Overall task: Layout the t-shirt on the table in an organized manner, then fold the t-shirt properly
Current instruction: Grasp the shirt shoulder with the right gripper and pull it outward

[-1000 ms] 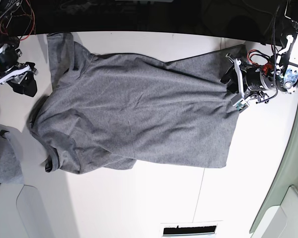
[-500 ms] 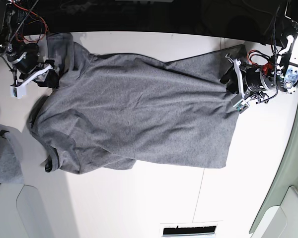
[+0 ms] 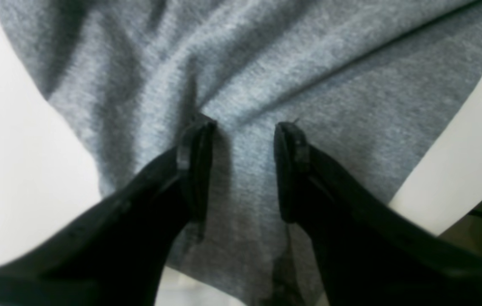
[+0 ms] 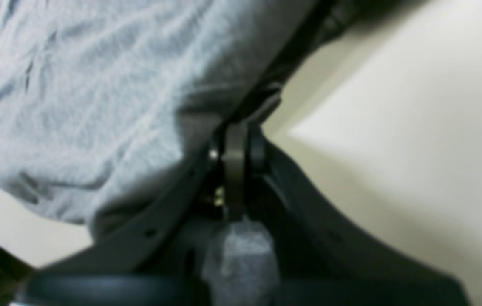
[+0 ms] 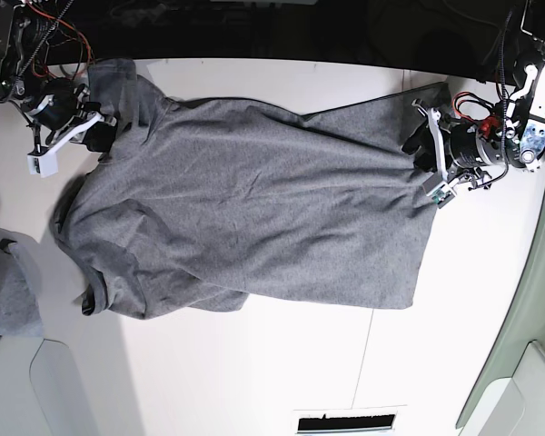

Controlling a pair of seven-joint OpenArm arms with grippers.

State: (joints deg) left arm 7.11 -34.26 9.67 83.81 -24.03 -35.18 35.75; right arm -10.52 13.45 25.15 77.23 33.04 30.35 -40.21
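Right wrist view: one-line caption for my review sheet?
Right gripper shut on the t-shirt edge, above the white table.

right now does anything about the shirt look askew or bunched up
Yes. The heather-grey cotton t-shirt lies crooked on the white table: its lower-left sleeve is bunched and folded under, and creases run toward the right end effector.

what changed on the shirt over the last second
The right gripper swung in from the table's edge to the t-shirt sleeve and shut on it. The left gripper stayed open, above the hem; the shirt itself barely shifted.
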